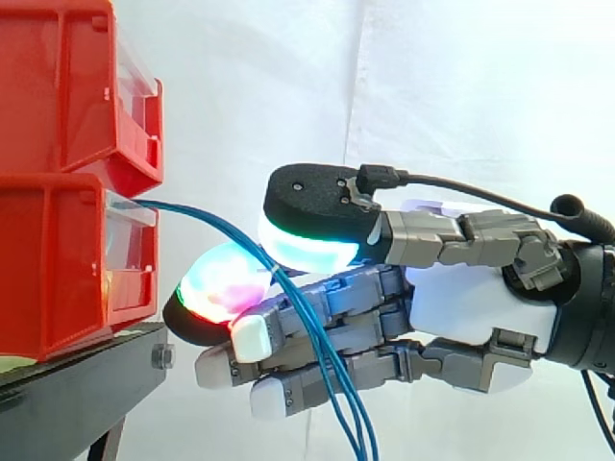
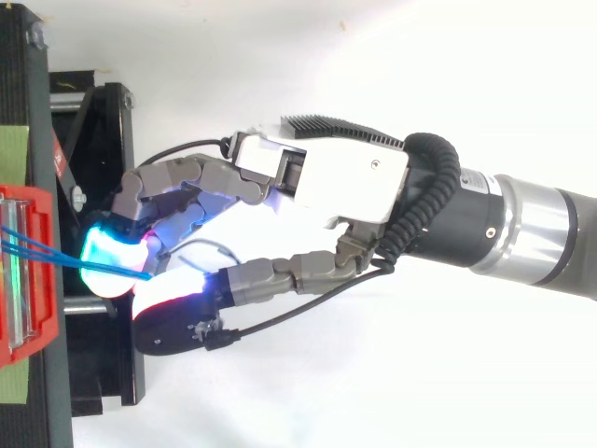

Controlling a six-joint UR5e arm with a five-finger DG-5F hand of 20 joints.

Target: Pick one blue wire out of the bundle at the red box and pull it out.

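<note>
Origin of the blue wires (image 1: 197, 210) is hidden: they come out of the front of the lower red bin (image 1: 58, 269), behind its clear plastic lip, and what lies inside cannot be made out. From the bin front they arc away and downward, thin and glossy, then drop as a loose bunch of strands until the side view's bottom edge cuts them off. The number of strands is hard to count where they overlap. The hand (image 1: 471, 303) is level with the bin front, just off it, not touching the bin. Its thumb pad (image 1: 307, 245), a thick rounded black cap glowing white and green, sits above. A finger pad (image 1: 216, 293), glowing mixed cyan and red, sits below it and nearer the bin. The two are closed onto the wires where the strands pass between them. How many strands are actually pinched cannot be told, as the pads cover the contact. Remaining fingers are grey, jointed and nearly straight. A second red bin (image 1: 58, 86) is stacked on top of the lower one, its top cropped. A black stand (image 1: 77, 370) is beneath, and a white curtain (image 1: 461, 86) hangs beyond.
</note>
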